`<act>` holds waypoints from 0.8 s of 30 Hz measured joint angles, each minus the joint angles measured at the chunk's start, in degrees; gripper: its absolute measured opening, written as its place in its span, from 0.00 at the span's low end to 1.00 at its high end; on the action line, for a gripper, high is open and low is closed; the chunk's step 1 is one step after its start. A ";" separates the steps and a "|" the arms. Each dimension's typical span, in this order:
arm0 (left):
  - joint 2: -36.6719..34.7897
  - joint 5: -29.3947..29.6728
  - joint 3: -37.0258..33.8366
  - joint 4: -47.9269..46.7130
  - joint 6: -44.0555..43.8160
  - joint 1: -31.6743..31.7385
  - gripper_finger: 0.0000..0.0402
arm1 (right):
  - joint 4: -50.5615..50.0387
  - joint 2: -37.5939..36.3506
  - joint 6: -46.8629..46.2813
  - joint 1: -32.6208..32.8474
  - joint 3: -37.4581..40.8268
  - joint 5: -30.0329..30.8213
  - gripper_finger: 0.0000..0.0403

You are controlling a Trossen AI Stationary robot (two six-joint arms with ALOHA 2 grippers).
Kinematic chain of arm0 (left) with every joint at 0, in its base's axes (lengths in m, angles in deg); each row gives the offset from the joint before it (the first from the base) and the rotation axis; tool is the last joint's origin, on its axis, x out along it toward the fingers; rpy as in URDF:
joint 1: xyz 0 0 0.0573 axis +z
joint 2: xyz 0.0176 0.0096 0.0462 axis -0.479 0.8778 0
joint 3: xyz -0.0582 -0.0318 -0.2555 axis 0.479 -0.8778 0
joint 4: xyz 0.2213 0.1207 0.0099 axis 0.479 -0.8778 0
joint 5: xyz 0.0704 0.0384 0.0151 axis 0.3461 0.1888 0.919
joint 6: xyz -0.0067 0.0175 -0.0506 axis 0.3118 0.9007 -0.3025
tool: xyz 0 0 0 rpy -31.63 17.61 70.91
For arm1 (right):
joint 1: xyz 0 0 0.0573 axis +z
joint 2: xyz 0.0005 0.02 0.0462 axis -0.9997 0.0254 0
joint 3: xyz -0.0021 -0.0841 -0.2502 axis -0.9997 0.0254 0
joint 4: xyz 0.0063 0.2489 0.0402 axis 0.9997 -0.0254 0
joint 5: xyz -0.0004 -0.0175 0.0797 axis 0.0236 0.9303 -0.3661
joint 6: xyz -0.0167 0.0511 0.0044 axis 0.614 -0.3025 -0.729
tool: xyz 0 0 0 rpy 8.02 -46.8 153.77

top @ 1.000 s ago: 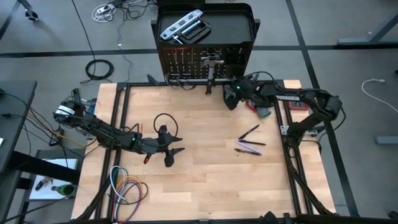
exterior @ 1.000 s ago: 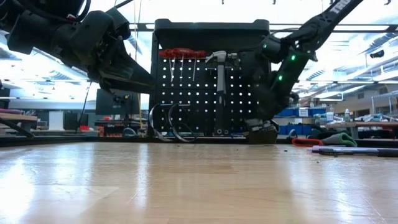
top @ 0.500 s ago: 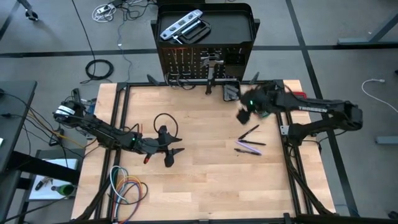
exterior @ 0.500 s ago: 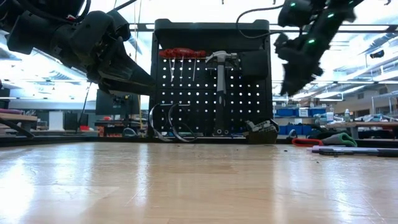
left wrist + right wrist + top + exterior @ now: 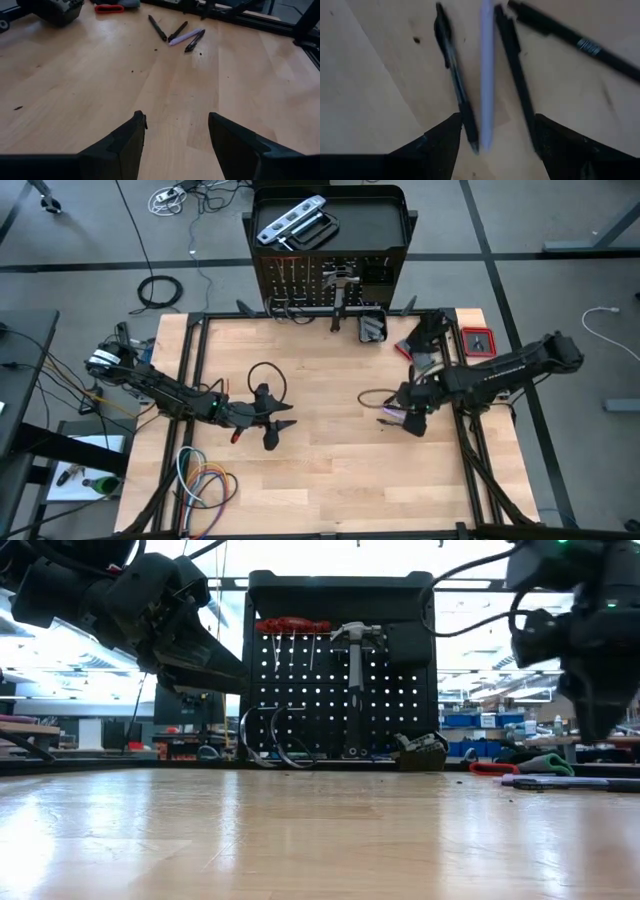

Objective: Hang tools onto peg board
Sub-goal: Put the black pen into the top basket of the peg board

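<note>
The black tray (image 5: 385,220) atop the peg board (image 5: 340,690) holds a shiny silver level (image 5: 290,222). A steel hammer (image 5: 355,670) hangs on the holed board. The right gripper (image 5: 408,420), jaws apart, hovers over thin dark pens (image 5: 455,75) on the wooden desk (image 5: 330,480). The left gripper (image 5: 285,415) waits, jaws apart, holding nothing.

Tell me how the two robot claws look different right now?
The right claw hangs right over the thin dark tools lying on the table, while the left claw only has bare wood under it. The right claw sits about as near the peg board as the left one. Both are open and empty.
</note>
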 joint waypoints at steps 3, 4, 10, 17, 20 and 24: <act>0.00 0.11 0.00 0.02 0.03 0.00 0.54 | 1.13 1.57 -2.97 4.31 -0.03 1.50 0.59; 0.00 0.11 0.00 0.00 0.05 0.00 0.54 | 1.73 2.43 -3.23 5.60 -0.09 2.12 0.58; 0.00 0.17 0.00 0.05 0.23 0.00 0.54 | 7.88 8.52 -3.89 9.49 -0.09 5.19 0.56; 0.00 0.51 0.00 0.28 1.34 0.00 0.54 | 12.79 17.21 1.91 10.12 -3.16 9.41 0.56; 0.00 0.70 0.00 0.31 1.41 0.00 0.54 | 12.57 20.03 4.58 9.32 -5.50 10.80 0.56; 0.00 0.73 0.00 0.22 1.41 0.00 0.54 | 12.95 23.32 6.99 7.90 -7.15 10.94 0.56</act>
